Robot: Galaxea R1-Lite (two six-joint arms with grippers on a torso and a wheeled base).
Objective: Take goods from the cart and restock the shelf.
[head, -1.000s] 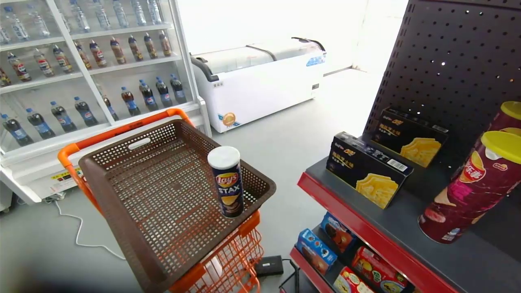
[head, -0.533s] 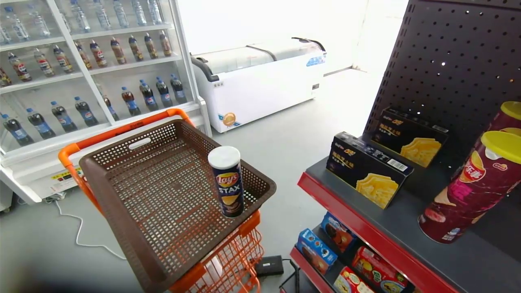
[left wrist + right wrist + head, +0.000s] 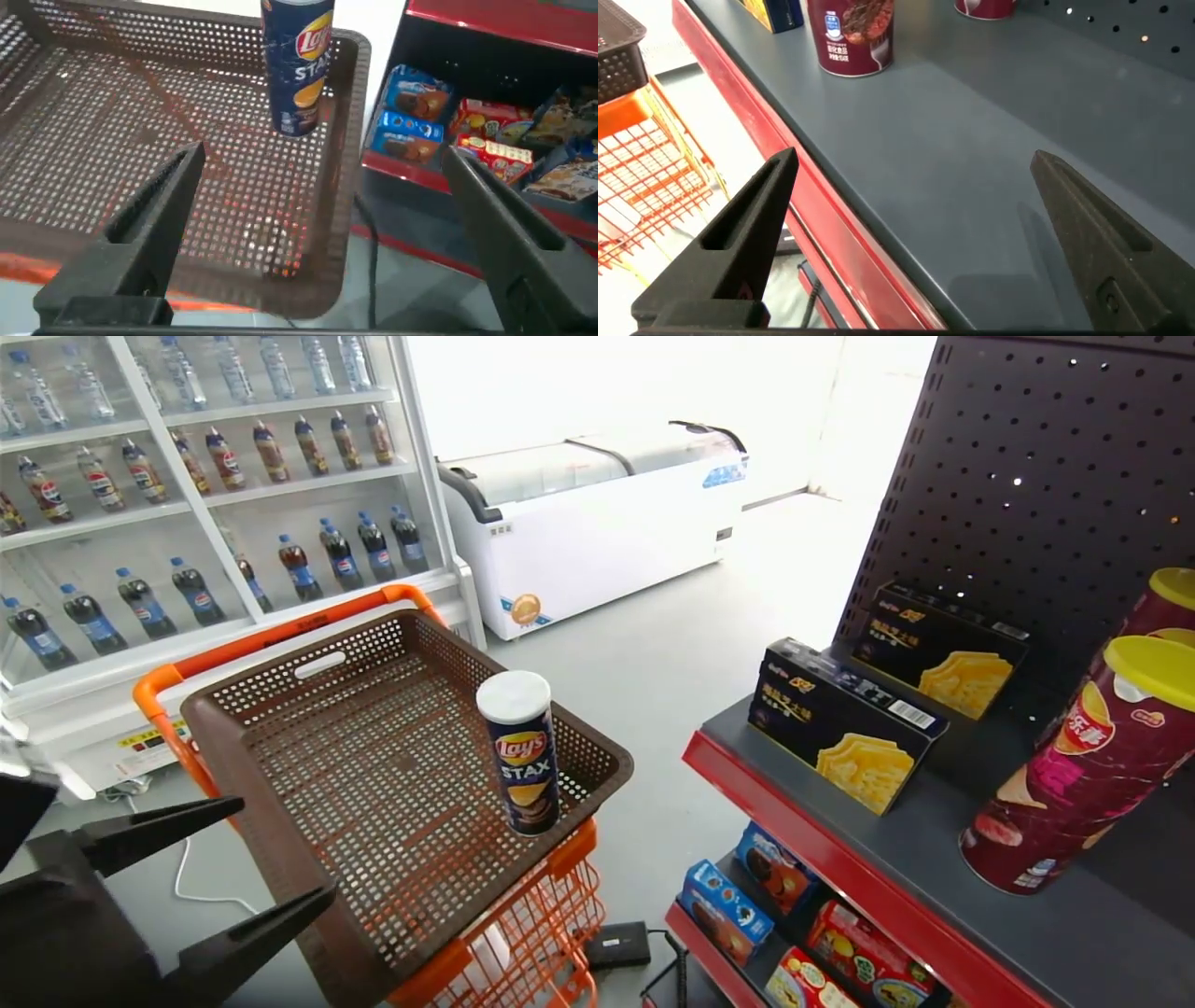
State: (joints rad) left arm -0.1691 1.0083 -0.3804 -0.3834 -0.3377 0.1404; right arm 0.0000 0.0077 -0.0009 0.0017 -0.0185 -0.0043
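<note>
A dark blue chip can (image 3: 519, 756) with a white lid stands upright near the right wall of the brown perforated basket (image 3: 373, 784) on the orange cart (image 3: 523, 943). My left gripper (image 3: 288, 845) is open at the basket's near-left corner, well short of the can. From the left wrist, the can (image 3: 297, 65) stands ahead of the open left gripper (image 3: 324, 154), over the basket floor (image 3: 112, 140). My right gripper (image 3: 915, 159) hangs open over the grey shelf top (image 3: 971, 205), holding nothing.
On the shelf top (image 3: 934, 840) stand two black snack boxes (image 3: 845, 723) and maroon cans with yellow lids (image 3: 1083, 775). Snack packs (image 3: 738, 905) fill the lower shelf. A drinks fridge (image 3: 187, 523) and a chest freezer (image 3: 597, 523) stand behind the cart. A cable (image 3: 187, 887) lies on the floor.
My left gripper has come into the head view at the lower left, beside the basket. The can, the cart and the shelf goods have not moved.
</note>
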